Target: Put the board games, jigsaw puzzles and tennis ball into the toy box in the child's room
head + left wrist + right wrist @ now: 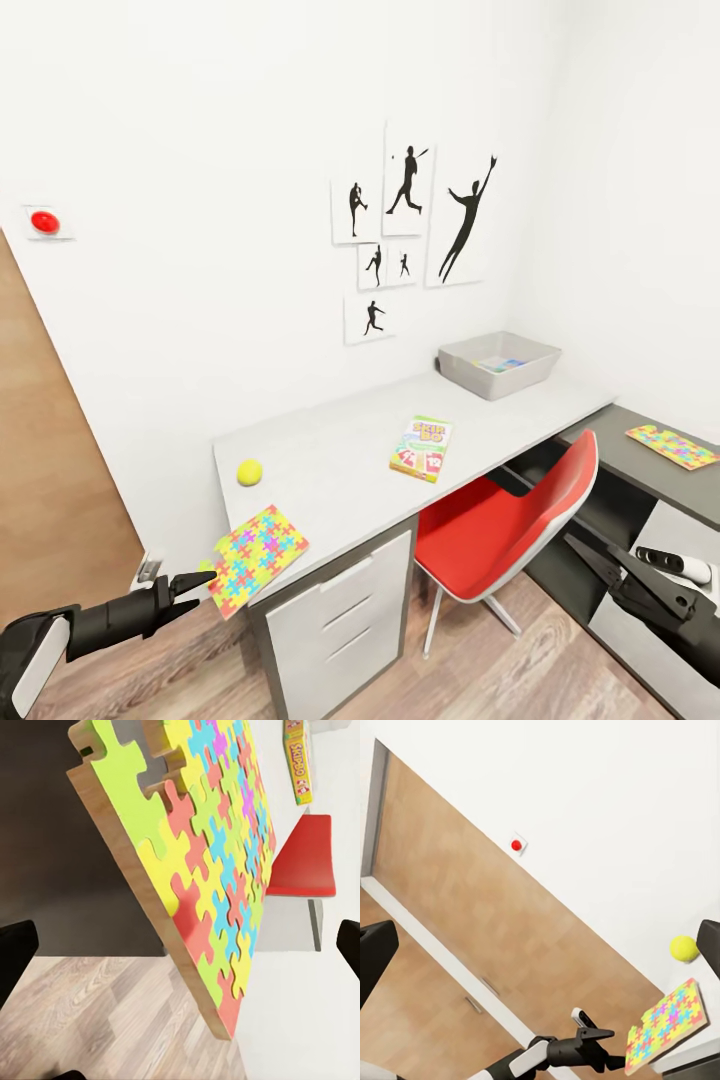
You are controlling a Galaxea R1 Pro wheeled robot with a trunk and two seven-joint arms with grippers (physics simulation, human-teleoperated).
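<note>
While left end effector (pixel 205 585) gapes | jigsaw puzzle (pixel 258 560) just ahead, seemingly untouched | right: cannot tell

A: What lies in the toy box (pixel 497 364) at the desk's (pixel 330 460) far end?
B: Its near wall hides most of it. A bit of blue and white shows above the rim; which game, I cannot tell.

A: And the puzzle (pixel 672 445) on the lower dark top?
B: The head view's right edge cuts off its far end.

A: Is the left gripper (pixel 206 583) touching the other puzzle (pixel 256 559) at the desk's near corner?
B: The fingertips are just at its overhanging edge; contact is too fine to judge. In the left wrist view the fingers (pixel 15 958) are cut by both side edges.

A: The right gripper (pixel 590 555)?
B: The red chair (pixel 505 525) crowds it; how the jaws stand is unclear.
</note>
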